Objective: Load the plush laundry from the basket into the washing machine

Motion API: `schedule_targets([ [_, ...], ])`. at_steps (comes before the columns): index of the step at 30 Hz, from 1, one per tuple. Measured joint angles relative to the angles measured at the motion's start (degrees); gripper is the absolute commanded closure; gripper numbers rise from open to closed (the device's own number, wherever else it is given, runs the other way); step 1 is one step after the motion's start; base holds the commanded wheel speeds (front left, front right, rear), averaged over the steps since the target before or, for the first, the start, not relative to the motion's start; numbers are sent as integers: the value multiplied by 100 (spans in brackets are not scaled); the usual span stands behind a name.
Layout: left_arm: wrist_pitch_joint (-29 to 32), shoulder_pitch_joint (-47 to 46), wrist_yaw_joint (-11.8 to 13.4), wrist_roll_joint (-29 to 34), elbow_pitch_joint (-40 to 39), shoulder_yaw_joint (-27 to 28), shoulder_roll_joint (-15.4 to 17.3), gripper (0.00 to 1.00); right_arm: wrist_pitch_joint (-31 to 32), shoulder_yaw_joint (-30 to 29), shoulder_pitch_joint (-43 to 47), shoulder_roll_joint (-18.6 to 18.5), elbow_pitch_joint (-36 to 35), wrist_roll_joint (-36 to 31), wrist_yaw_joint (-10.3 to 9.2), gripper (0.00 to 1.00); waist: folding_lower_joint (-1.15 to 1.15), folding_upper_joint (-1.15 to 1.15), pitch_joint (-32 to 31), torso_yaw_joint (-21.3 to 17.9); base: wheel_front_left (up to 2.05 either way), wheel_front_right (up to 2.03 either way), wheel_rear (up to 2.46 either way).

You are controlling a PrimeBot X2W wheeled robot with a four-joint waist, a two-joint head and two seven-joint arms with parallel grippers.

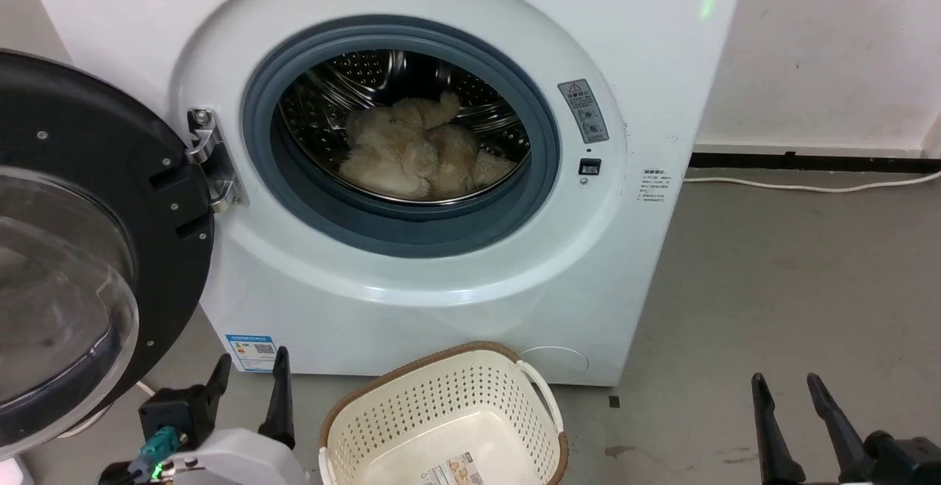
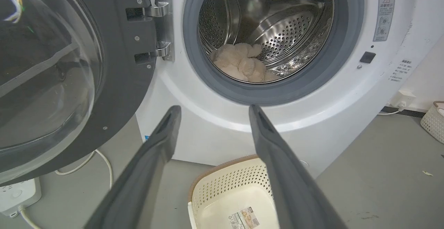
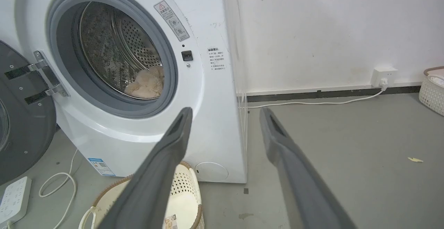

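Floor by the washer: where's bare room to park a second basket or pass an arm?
Free: grey floor right of the washing machine, between the white wall cable and the right tool. Crowded: front and left, where the open door, power strip, basket and left tool bunch up.

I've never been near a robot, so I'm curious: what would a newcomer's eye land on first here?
First, the big white washing machine in the middle, its round glass door swung wide to the left and the fluffy cream plush laundry lying in the steel drum. On the floor before it stands the cream basket, with no laundry inside. At the head view's lower corners, the left gripper and right gripper hang open, holding nothing.
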Motion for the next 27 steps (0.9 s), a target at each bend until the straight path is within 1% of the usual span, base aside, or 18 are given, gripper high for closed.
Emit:
schedule_targets([
  [15, -79, 216, 60, 59, -245, -190, -35, 0, 110, 74, 155, 0, -92, -13, 0, 0, 0, 0, -47, 2, 0, 0, 0],
  [18, -120, 216, 126, 60, -332, -197, -51, 0, 141, 76, 156, 0, -110, -10, 0, 0, 0, 0, -37, 9, 0, 0, 0],
  [27, -167, 216, 175, 97, -414, -236, -71, 0, 149, 75, 156, 0, -115, 7, 0, 0, 0, 0, -18, 12, 0, 0, 0],
])
